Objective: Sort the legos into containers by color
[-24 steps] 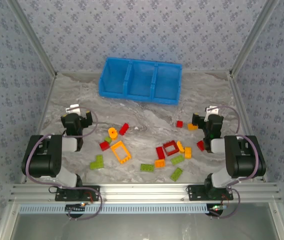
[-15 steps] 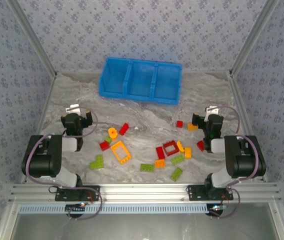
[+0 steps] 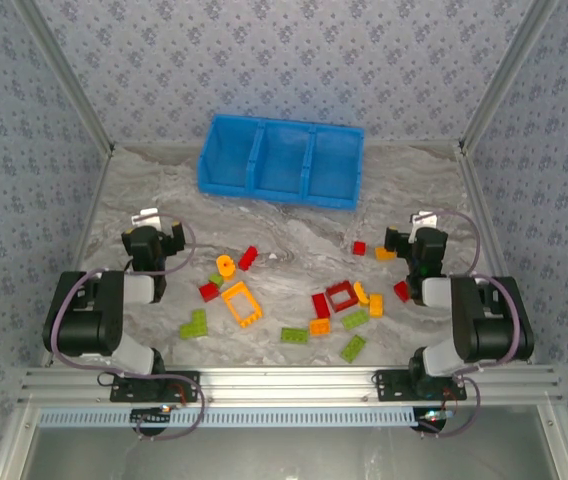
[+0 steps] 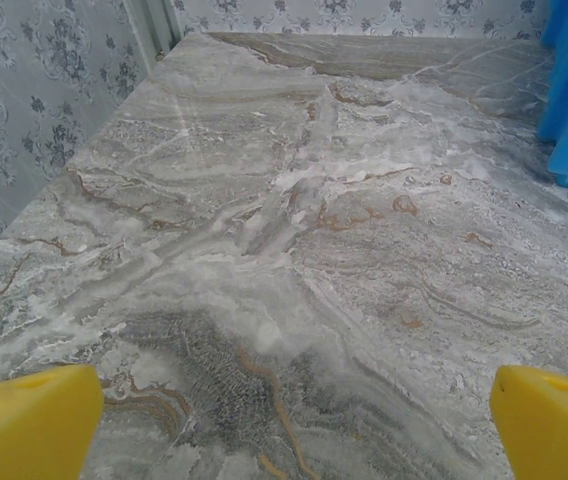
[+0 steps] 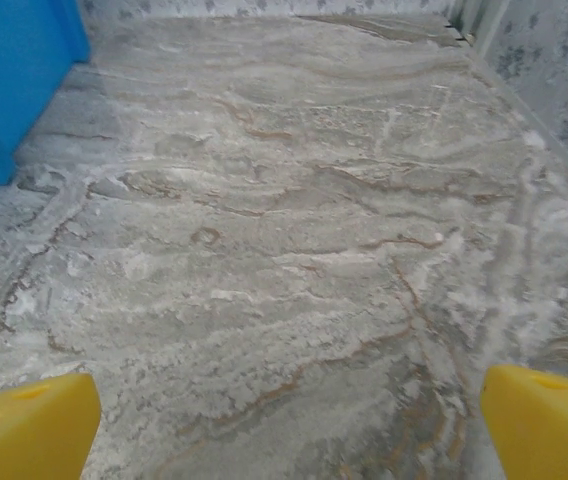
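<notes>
We note left gripper (image 4: 284, 420) and right gripper (image 5: 289, 420) splayed, empty, over the veined marble-look tabletop (image 3: 294, 240), blocky plastic legos (image 3: 352, 348) scattered before the three-compartment blue bin (image 3: 274, 190).

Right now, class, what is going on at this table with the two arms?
Two robot arms are set to sort toy bricks by colour into a blue bin. Neither holds anything: the left gripper and the right gripper stand open, one each side of the pile. The red, orange and green bricks lie scattered on the table, and the bin's three sections look empty.
</notes>
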Robot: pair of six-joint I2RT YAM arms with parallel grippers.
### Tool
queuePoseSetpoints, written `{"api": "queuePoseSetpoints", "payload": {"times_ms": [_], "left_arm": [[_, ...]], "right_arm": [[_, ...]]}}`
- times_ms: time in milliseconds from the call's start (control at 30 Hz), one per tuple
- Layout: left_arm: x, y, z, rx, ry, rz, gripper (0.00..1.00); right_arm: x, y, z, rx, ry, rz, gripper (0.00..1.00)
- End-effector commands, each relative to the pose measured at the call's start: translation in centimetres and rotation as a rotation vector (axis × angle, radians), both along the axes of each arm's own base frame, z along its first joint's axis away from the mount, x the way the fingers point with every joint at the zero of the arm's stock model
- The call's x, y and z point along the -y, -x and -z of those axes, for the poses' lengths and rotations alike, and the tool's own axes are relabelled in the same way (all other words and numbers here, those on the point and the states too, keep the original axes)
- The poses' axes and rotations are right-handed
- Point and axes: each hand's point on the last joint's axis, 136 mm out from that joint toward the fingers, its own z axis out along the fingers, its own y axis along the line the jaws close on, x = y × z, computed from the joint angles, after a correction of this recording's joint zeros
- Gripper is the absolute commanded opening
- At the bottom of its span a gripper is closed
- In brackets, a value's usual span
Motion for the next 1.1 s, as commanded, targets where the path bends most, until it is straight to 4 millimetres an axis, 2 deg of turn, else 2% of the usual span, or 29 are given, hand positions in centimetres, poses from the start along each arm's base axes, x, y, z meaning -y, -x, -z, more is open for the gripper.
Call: {"api": "queuePoseSetpoints", "payload": {"times_ms": [0, 67, 100, 133, 167, 233, 267, 300, 367, 467, 500, 567, 667, 800, 933, 1067], "left_arm": [[2.4, 0.8, -7.3, 0.094, -0.078, 0.055, 0.99], [4.2, 1.8, -13.8, 0.232, -0.097, 0.090, 0.99], [5.0, 2.1, -17.1, 0.285, -0.101, 0.112, 0.99], [5.3, 2.3, -19.7, 0.314, -0.083, 0.099, 0.99], [4.7, 2.7, -21.9, 0.294, 0.010, 0.040, 0.99], [1.7, 5.0, -22.7, 0.160, 0.254, -0.194, 0.99], [0.6, 5.1, -22.8, 0.149, 0.313, -0.249, 0.99], [0.9, 4.3, -22.6, 0.115, 0.415, -0.171, 0.99], [3.6, 2.9, -22.9, 0.052, 0.609, 0.041, 0.99], [6.5, 3.8, -22.8, -0.022, 0.529, 0.137, 0.99], [7.4, 4.2, -22.5, -0.041, 0.512, 0.169, 0.99], [9.5, 5.1, -21.2, -0.101, 0.514, 0.235, 0.99], [12.9, 6.4, -18.6, -0.197, 0.520, 0.323, 0.99], [16.7, 8.5, -15.5, -0.287, 0.483, 0.408, 0.99], [18.2, 10.0, -13.3, -0.345, 0.455, 0.417, 0.99], [19.4, 11.2, -12.2, -0.356, 0.462, 0.460, 0.99]], "right_arm": [[-0.9, 0.0, -7.5, 0.097, 0.077, 0.005, 1.00], [-2.2, 1.2, -13.8, 0.199, 0.019, -0.003, 1.00], [-2.1, 1.7, -16.5, 0.225, -0.054, 0.031, 1.00], [-1.9, 2.1, -17.9, 0.205, -0.142, 0.070, 1.00], [-1.7, 2.6, -18.6, 0.146, -0.240, 0.106, 1.00], [-0.8, 3.0, -18.5, 0.080, -0.425, 0.224, 1.00], [-1.3, 2.1, -18.6, 0.068, -0.472, 0.164, 1.00], [-2.2, 1.1, -18.8, 0.037, -0.501, 0.089, 1.00], [-3.8, 0.1, -18.4, -0.059, -0.446, 0.065, 1.00], [-7.4, -2.2, -18.4, -0.151, -0.354, -0.025, 1.00], [-8.2, -3.0, -17.1, -0.209, -0.356, -0.039, 0.99], [-9.5, -4.9, -14.9, -0.334, -0.367, -0.051, 0.91], [-10.4, -7.2, -11.3, -0.482, -0.367, -0.038, 0.85], [-11.7, -10.5, -8.2, -0.579, -0.354, -0.060, 0.76], [-12.8, -13.0, -6.1, -0.613, -0.343, -0.076, 0.71], [-12.9, -14.6, -3.4, -0.674, -0.320, -0.039, 0.55]]}}
